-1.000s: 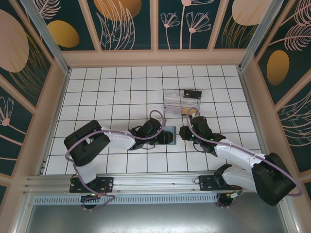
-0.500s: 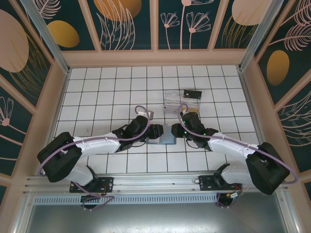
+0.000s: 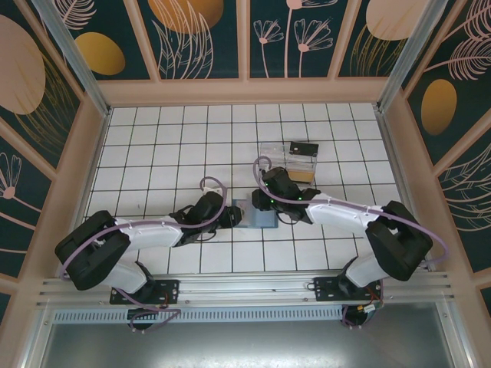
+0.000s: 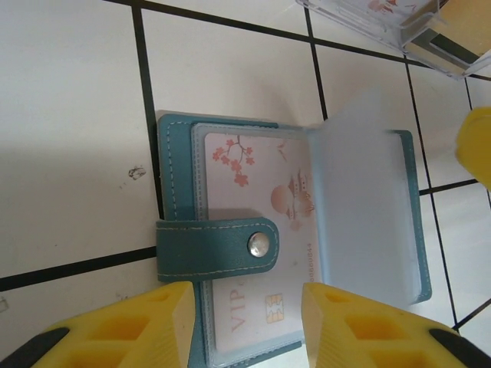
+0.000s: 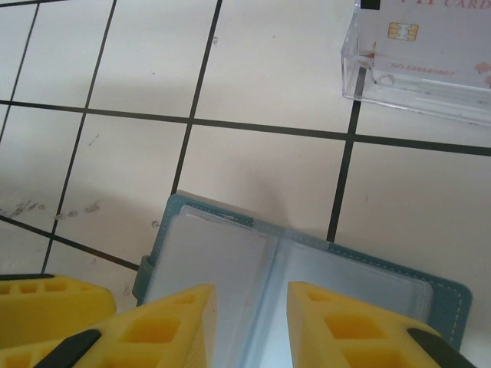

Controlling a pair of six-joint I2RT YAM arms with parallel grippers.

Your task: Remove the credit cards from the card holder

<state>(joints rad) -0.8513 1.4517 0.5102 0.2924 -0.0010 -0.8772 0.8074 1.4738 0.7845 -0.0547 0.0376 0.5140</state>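
Since a second ago both arms have shifted left, low over the card holder (image 3: pixel 262 218). The right gripper (image 5: pixel 249 297) has swung across to its far side.

That gripper stands with jaws apart astride the card holder's centre crease, with nothing visibly clamped between them. The left gripper (image 4: pixel 245 307), jaws also apart, sits at the card holder's left edge, both fingers on the same side of the snap strap (image 4: pixel 207 249). The card holder lies open and flat, a clear sleeve (image 4: pixel 368 207) half lifted over a blossom-printed card (image 4: pixel 253 176). A clear plastic box (image 5: pixel 422 61), with a card already in it, stands just beyond the card holder.

The step in hand looks like drawing that card from its sleeve. To do it well, the left gripper should pin the teal cover beside the strap so the card holder cannot slide. The right gripper should close on the card alone, not the slick sleeve, and pull straight along the sleeve's opening.
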